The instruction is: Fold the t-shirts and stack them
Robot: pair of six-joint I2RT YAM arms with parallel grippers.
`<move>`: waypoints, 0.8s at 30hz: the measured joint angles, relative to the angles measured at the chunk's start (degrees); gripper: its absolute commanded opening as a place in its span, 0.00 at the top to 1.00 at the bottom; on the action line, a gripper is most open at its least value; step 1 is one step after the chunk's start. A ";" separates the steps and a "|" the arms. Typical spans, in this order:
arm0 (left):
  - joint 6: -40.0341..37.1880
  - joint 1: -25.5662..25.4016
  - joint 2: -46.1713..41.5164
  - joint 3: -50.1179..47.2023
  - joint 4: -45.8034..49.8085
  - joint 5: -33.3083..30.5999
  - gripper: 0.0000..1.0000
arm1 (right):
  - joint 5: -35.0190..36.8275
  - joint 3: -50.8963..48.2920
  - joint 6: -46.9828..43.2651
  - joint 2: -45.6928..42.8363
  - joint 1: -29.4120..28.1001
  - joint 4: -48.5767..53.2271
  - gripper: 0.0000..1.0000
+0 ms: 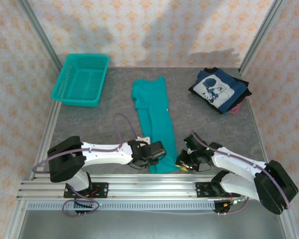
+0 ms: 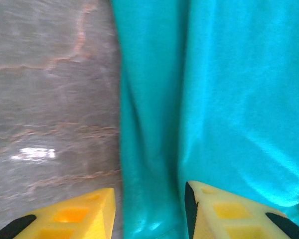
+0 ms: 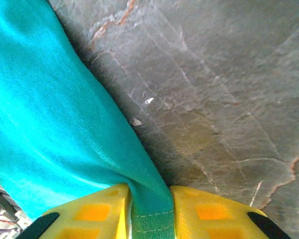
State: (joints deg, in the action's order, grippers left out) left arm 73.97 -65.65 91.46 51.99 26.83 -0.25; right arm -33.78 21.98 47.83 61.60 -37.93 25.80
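The right end effector has the teal t-shirt hem between its part-open fingers, and the left end effector gapes astride the cloth, risking a lopsided lift.

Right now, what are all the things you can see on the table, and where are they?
basket: one, teal mesh, far left corner of table.
teal t-shirt: one, teal, long strip down the middle.
navy t-shirt: one, navy with white print, folded, far right.
table: one, grey, under everything.
left gripper: one, yellow fingers, astride the teal t-shirt's near left edge.
right gripper: one, yellow fingers, astride the teal t-shirt's near right corner.
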 measured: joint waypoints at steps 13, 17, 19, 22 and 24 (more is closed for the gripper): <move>2.71 -0.02 4.44 -0.22 -3.72 1.92 0.82 | -0.09 0.00 -0.02 0.22 0.00 -0.07 0.75; 2.51 -0.52 5.46 0.90 -4.42 1.92 0.96 | -0.09 0.09 0.22 0.26 0.02 0.39 0.85; 2.45 -0.85 5.46 1.01 -4.48 1.86 1.00 | -0.04 0.09 0.55 0.15 0.04 0.79 0.91; 2.56 -1.40 4.81 0.74 -4.07 1.44 1.00 | 0.15 0.09 1.01 -0.76 0.09 0.35 0.97; 2.69 -2.05 2.84 -0.28 -2.23 1.14 1.00 | 0.17 0.09 1.44 -2.54 0.09 -0.20 1.00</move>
State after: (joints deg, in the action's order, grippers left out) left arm 76.66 -67.70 94.30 51.70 24.60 0.89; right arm -33.61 22.06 49.28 59.07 -37.85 25.61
